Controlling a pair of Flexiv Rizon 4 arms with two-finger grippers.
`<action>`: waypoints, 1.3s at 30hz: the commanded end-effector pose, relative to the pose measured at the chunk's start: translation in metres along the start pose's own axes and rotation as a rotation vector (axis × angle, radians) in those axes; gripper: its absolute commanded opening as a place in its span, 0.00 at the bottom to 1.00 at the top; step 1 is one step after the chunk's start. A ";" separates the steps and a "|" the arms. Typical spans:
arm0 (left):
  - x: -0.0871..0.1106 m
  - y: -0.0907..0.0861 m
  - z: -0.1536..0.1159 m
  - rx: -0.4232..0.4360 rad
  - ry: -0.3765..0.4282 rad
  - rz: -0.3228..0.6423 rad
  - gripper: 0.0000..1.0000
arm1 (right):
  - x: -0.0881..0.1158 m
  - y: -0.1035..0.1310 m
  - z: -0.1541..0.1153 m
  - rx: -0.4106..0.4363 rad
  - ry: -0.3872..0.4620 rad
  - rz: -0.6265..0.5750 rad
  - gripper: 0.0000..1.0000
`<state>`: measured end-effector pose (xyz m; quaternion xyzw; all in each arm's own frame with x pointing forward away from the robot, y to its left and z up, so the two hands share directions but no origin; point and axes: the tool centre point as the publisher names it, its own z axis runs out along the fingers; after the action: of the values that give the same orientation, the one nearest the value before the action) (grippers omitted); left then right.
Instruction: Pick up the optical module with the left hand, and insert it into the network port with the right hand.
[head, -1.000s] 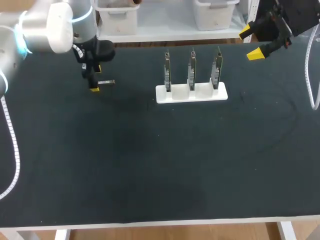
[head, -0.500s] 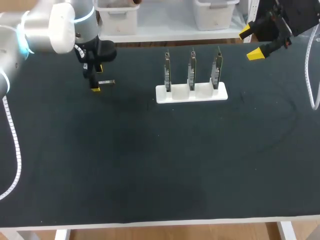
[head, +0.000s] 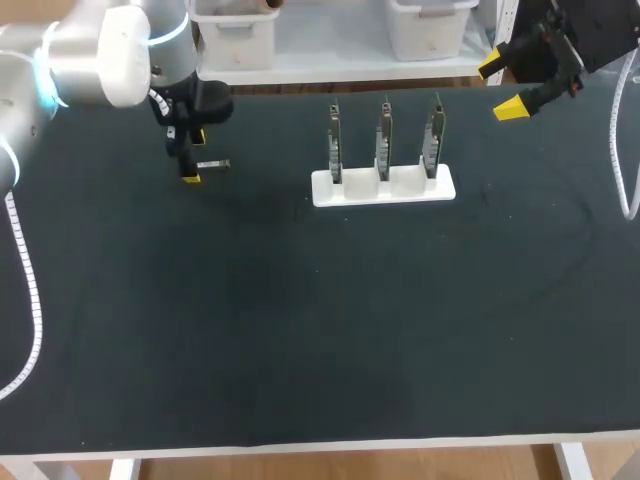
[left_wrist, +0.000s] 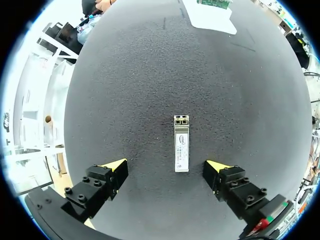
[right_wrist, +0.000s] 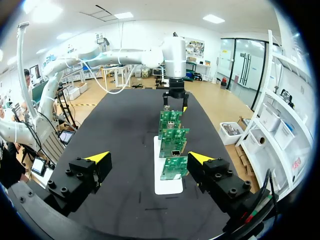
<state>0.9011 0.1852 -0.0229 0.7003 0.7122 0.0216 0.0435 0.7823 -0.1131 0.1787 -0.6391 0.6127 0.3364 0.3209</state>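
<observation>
The optical module (left_wrist: 181, 143), a small silver bar, lies flat on the black table; in the head view the module (head: 213, 165) sits left of centre. My left gripper (head: 190, 158) hangs just above it, open, and in the left wrist view this gripper (left_wrist: 167, 170) has the module lying between its yellow tips, untouched. A white stand (head: 383, 186) holds three upright green circuit boards (head: 384, 140) with network ports at the table's far middle. My right gripper (head: 503, 86) is raised at the far right, open and empty; ahead of this gripper (right_wrist: 147, 158) stand the boards (right_wrist: 171, 148).
The black mat (head: 300, 320) covers the whole table. A white cable (head: 622, 150) hangs from my right arm near the right edge, and another cable (head: 25, 300) trails along the left edge.
</observation>
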 end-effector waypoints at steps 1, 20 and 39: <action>-0.004 0.011 0.008 0.670 0.006 0.001 1.00 | 0.000 0.000 0.000 0.000 0.000 -0.001 1.00; -0.004 0.011 0.008 0.670 0.006 0.001 0.00 | 0.000 0.000 0.000 0.000 0.000 -0.001 1.00; -0.004 0.011 0.008 0.670 0.006 0.001 0.00 | 0.000 0.000 0.000 0.000 0.000 -0.001 1.00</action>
<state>0.9012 0.1820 -0.0247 0.7003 0.7122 0.0222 0.0439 0.7823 -0.1131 0.1787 -0.6391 0.6127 0.3364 0.3209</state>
